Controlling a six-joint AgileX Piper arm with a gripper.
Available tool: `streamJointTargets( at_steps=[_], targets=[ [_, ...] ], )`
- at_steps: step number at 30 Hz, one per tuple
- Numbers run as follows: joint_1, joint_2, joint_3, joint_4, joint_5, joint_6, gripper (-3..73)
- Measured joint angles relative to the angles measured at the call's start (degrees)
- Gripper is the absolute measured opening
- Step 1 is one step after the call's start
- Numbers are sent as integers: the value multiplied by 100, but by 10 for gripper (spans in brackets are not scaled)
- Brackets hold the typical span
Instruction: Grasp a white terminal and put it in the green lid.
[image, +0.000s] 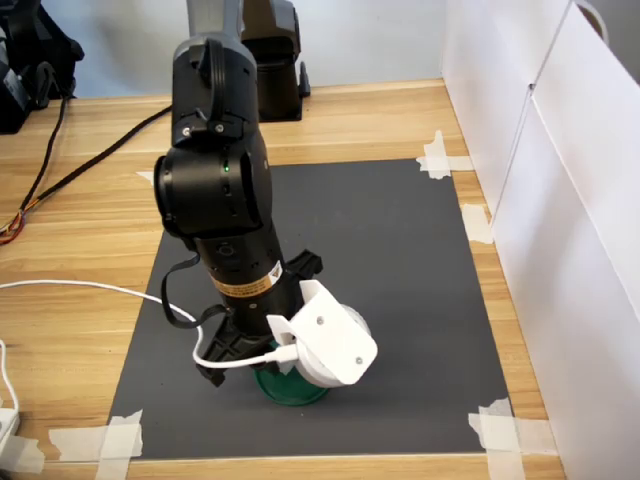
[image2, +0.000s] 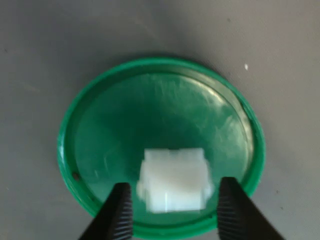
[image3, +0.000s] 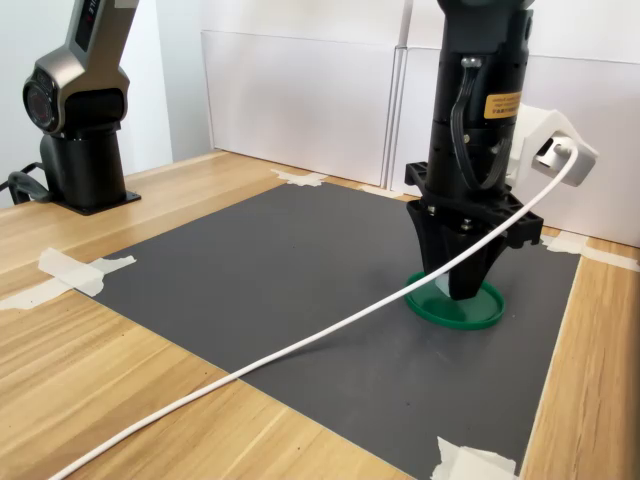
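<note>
We see the hand (image2: 172, 205) straight above the flat round dark-green plastic lid (image2: 100, 125), black fingers (image2: 120, 210) pointing down. In the wrist view the small white blocky plastic terminal (image2: 173, 179) sits between the two fingertips, inside the lid's rim, near the edge closest to the camera. There is a slim gap on each side of the terminal, so we read the fingers as apart and not clamping, though the blur keeps that from being certain. Whether the terminal rests on the lid floor or hangs just above it, we cannot tell.

In the second exterior view the hand (image3: 462, 285) is low over the lid (image3: 490, 312), which lies on the dark grey mat (image3: 260, 270) on the wooden table (image3: 100, 380). In the first exterior view the arm and its white wrist camera housing (image: 330, 345) hide most of the lid (image: 290, 392); the terminal is only partly visible there.

Our judgement: release step, task almost done. To finish well, we open the fingers wider and evenly, so neither drags the terminal, then lift straight up with no sideways drift, since the piece is close to the rim and a nudge could tip it out. We also keep the white cable (image3: 300, 345) off the lid.
</note>
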Motion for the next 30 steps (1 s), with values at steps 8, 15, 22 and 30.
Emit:
streamJointTargets(
  at_steps=[8, 15, 22, 30],
  targets=[
    [-29, -275, 0, 219, -49, 68, 510],
    [-299, -1582, 0, 925, -376, 284, 396],
    [-707, -2999, 69, 1334, -505, 396, 43],
    [-1254, -4786, 1733, 1335, -1759, 1660, -18]
  ],
)
